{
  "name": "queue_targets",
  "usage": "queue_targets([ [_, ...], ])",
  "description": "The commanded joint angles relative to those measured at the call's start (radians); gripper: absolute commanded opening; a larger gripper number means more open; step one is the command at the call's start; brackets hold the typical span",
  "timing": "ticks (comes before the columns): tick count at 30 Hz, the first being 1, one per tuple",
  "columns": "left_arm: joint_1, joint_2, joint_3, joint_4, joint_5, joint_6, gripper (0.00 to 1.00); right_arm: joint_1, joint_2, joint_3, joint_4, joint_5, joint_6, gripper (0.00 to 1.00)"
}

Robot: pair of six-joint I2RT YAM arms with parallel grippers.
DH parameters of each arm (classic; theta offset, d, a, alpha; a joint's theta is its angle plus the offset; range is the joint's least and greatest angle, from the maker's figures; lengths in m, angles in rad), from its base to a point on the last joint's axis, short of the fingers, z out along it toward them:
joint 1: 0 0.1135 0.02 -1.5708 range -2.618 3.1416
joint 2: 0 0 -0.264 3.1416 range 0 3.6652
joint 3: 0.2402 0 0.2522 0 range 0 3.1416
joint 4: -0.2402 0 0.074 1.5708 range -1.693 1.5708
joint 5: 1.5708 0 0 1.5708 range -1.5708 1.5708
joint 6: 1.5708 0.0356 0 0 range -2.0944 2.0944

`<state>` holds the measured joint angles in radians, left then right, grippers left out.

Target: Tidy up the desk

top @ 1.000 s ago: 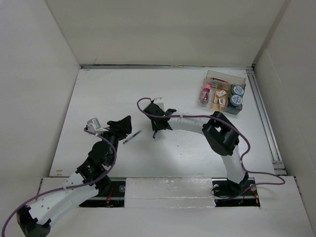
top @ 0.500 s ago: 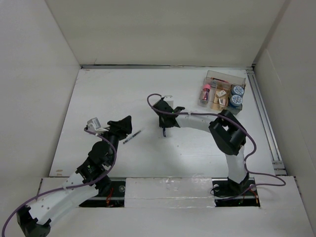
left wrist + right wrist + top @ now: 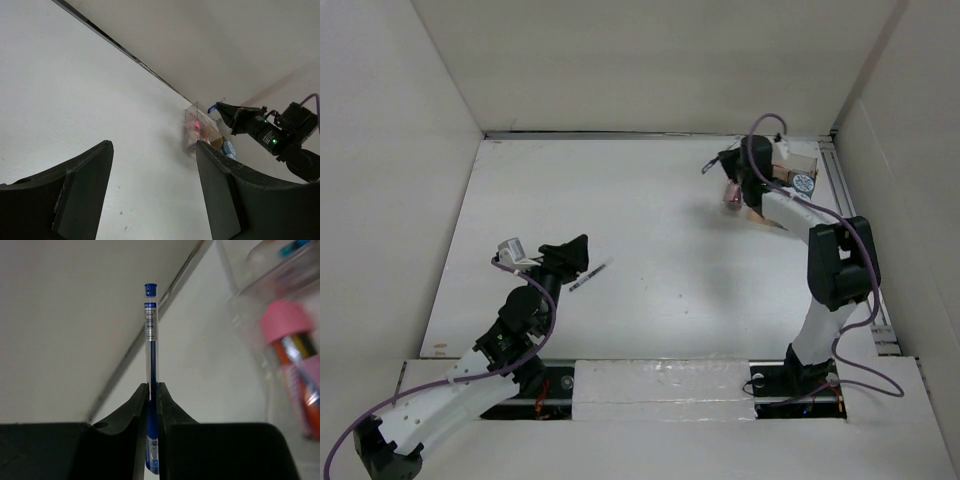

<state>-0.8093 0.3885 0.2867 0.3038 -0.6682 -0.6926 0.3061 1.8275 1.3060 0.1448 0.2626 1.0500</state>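
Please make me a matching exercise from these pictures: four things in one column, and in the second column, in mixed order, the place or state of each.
Things
1. blue pen
2. second pen
3. pink-capped tube
4. left gripper

Places or states
A. open, holding nothing
B. lying on the desk
C. clamped in the right gripper
D. inside the clear tray

Pairs: 1-C, 2-B, 3-D, 4-A.

Two pens: one blue pen [image 3: 151,365] pinched in the right gripper [image 3: 152,390], and a second pen [image 3: 590,276] lying just to the right of the left gripper [image 3: 577,252]. One clear tray [image 3: 188,135] sits beside the right gripper, holding one pink-capped tube [image 3: 287,322].
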Motion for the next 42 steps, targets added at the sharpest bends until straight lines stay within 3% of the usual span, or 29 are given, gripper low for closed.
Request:
queue_targets([
  [1,0.002,-0.005,0.009,0.05,0.03,0.013,0.63,-0.134,0.022,-0.062,0.168,0.027,0.287,0.0],
  [4,0.002,0.012,0.015,0.049,0.033,0.01,0.63,-0.191,0.078,-0.062,0.257,0.072,0.349,0.0],
  [11,0.002,0.029,0.022,0.052,0.051,0.002,0.64,-0.26,0.167,0.048,0.167,0.128,0.461,0.0],
  [24,0.002,0.029,0.025,0.043,0.027,0.008,0.64,-0.321,0.214,0.093,0.062,0.193,0.558,0.03],
  [30,0.002,0.033,0.017,0.057,0.029,0.015,0.64,-0.354,0.216,0.081,0.055,0.187,0.574,0.14],
  [36,0.002,0.044,0.02,0.058,0.024,0.015,0.64,-0.374,0.219,0.098,0.056,0.171,0.547,0.38],
  [41,0.002,0.049,0.016,0.069,0.019,0.019,0.64,-0.374,0.172,0.098,0.067,0.138,0.454,0.43],
  [42,0.002,0.053,0.022,0.06,0.015,0.021,0.64,-0.374,0.147,0.082,0.109,0.116,0.394,0.38],
])
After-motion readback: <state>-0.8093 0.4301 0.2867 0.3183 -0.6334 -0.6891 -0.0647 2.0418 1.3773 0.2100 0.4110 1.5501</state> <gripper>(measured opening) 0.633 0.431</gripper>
